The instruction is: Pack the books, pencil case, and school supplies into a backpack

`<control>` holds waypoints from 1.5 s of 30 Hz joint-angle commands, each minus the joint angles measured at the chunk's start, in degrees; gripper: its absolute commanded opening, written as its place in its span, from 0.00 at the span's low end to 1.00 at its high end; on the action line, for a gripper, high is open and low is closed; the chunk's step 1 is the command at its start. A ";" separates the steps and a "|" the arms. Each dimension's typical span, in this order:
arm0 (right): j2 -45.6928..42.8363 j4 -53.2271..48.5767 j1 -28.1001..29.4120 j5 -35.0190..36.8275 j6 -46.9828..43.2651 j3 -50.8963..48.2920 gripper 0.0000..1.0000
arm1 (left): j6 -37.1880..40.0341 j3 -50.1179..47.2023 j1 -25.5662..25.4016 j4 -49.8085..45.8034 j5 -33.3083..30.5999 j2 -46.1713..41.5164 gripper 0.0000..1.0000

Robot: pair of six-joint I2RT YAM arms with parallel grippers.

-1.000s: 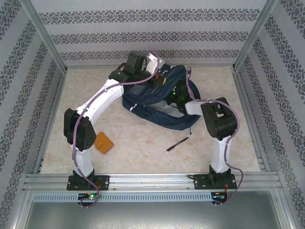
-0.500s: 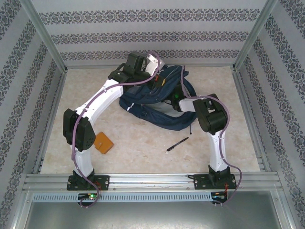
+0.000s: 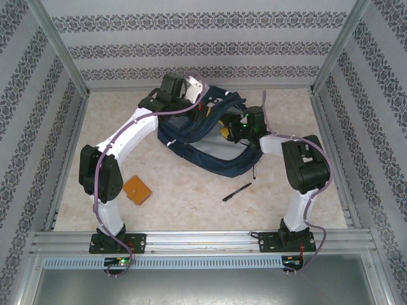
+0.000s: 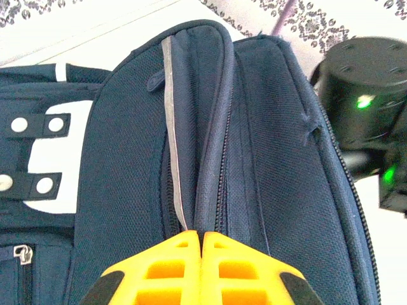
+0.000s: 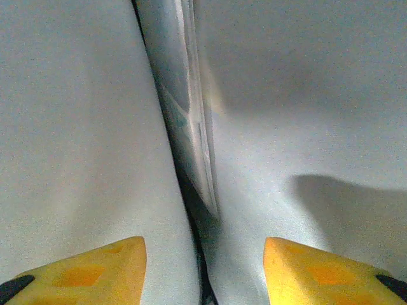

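The navy backpack (image 3: 213,149) lies at the back middle of the table, its mouth held open. My left gripper (image 3: 203,107) is shut on the backpack's zipper rim (image 4: 210,146), which runs straight away from the yellow fingertips (image 4: 184,244). My right gripper (image 3: 227,131) is inside the mouth, open (image 5: 203,254), with pale grey lining (image 5: 76,140) on both sides and a thin flat edge (image 5: 194,127) in the fold ahead; I cannot tell what that edge is. The orange-brown booklet (image 3: 137,189) lies near the left arm. One black pen (image 3: 236,192) lies in front of the backpack, another (image 3: 254,171) at its right edge. The navy book and pencil case are hidden.
The right arm's wrist with green lights (image 4: 369,101) sits just right of the held rim. The patterned back wall (image 3: 203,51) stands close behind the backpack. Metal frame rails (image 3: 203,240) line the near edge.
My right gripper has drawn right, partly out from under the backpack's flap, while its elbow swung right. My left gripper has pulled the rim slightly left and to the front.
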 commanded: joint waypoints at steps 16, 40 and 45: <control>-38.60 -27.14 3.89 7.47 -46.74 -19.83 0.58 | 2.38 -11.10 1.57 6.30 -0.55 -1.22 0.08; -5.15 -44.83 36.80 -1.92 -65.24 19.53 0.62 | -42.36 -47.09 28.26 -29.61 -25.07 -38.26 0.56; 11.33 -52.93 37.90 -6.79 -64.14 34.98 0.59 | -47.22 -52.28 29.91 -29.19 -24.93 -41.69 0.46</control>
